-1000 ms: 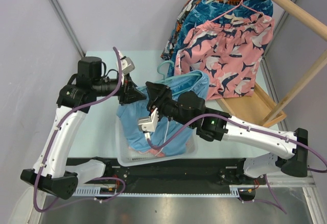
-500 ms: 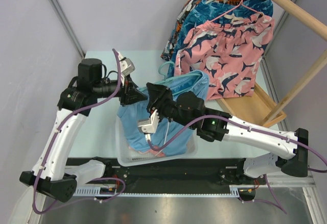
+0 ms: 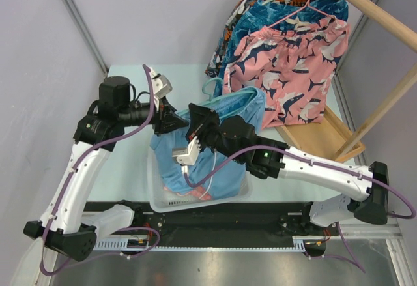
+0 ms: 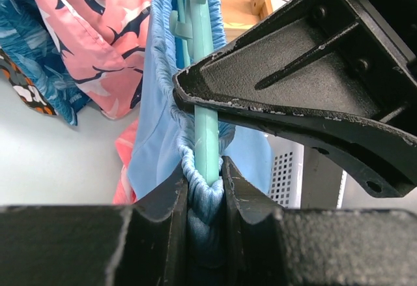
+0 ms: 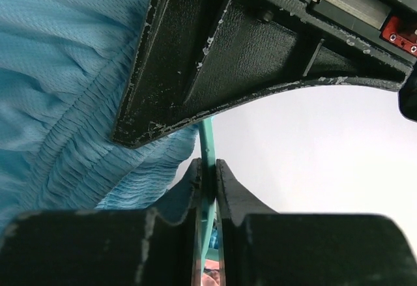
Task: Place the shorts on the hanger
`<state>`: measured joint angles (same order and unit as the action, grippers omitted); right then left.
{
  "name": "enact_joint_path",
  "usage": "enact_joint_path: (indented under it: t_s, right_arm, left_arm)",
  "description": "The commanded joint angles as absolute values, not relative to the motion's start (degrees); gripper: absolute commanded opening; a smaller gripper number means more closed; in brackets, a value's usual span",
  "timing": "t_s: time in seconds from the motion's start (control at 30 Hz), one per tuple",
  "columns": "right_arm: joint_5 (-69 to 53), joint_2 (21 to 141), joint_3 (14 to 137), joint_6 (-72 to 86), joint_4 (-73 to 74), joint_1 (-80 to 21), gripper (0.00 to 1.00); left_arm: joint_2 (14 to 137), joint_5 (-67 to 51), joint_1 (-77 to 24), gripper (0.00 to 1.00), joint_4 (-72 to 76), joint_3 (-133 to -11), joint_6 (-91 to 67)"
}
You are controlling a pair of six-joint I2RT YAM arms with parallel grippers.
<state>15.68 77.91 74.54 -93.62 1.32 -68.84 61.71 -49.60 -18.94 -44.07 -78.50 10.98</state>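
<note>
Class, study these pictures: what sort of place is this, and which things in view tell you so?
Probably a robotics lab cell set up for laundry practice: a left arm and right arm bolted to a pale table, a white basket of clothes, and a wooden rack hung with patterned shorts.

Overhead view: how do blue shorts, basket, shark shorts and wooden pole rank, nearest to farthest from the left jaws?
1. Blue shorts: in jaws of left gripper.
2. Basket: just below.
3. Shark shorts: hanging upper right.
4. Wooden pole: top right.
</note>
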Motion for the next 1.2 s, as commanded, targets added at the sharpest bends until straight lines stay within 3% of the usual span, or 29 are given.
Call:
enact_joint_path:
  t_s: [0.0, 0.07, 0.13, 0.23, 0.27, 0.37, 0.4, 0.47, 0.5, 0.77, 1.17]
  right_arm:
    - [20.21, 78.57, 76.99, -95.10, -7.20, -67.06, 0.16]
    - [19.69, 79.18, 77.08, -95.88, -9.22, -67.06, 0.18]
    - [18.99, 79.28, 77.08, -96.59, -9.67, -66.80, 0.00]
    - [17.76, 78.49, 77.08, -98.08, -9.84, -65.57, 0.00]
    - [17.23, 77.53, 77.08, -98.69, -9.76, -65.13, 0.00]
    - [14.86, 75.77, 77.87, -100.63, -7.92, -62.50, 0.00]
    - [13.90, 74.89, 78.57, -101.07, -7.30, -61.88, 0.00]
    - [12.75, 73.83, 79.97, -102.83, -6.16, -60.13, 0.00]
    - [12.22, 73.48, 80.59, -103.53, -5.54, -59.60, 0.00]
    - [6.77, 70.84, 89.90, -108.28, 6.65, -53.09, 0.00]
    - [-8.78, 70.40, 102.39, -103.98, 17.22, -32.89, 0.00]
  left_arm:
    - [60.03, -54.84, -20.65, 0.00, -41.40, -78.49, 9.41]
    - [60.12, -54.67, -21.53, 0.00, -40.70, -78.22, 8.97]
    - [60.20, -54.58, -22.06, 0.01, -40.52, -78.40, 8.70]
    - [60.21, -54.23, -22.59, 0.09, -39.38, -78.66, 7.39]
    - [60.21, -54.05, -22.59, 0.24, -38.77, -78.84, 7.03]
    - [60.56, -53.79, -22.50, 0.55, -37.89, -79.54, 5.63]
    - [60.73, -53.88, -22.50, 0.61, -37.53, -79.80, 5.28]
    - [61.08, -54.84, -22.41, 0.94, -36.31, -80.42, 4.22]
    - [61.17, -55.02, -22.41, 0.98, -35.52, -80.68, 3.78]
    - [63.10, -57.48, -18.64, 1.00, -26.99, -83.67, -3.51]
    - [64.95, -58.18, -17.40, 1.00, -25.75, -85.25, -3.16]
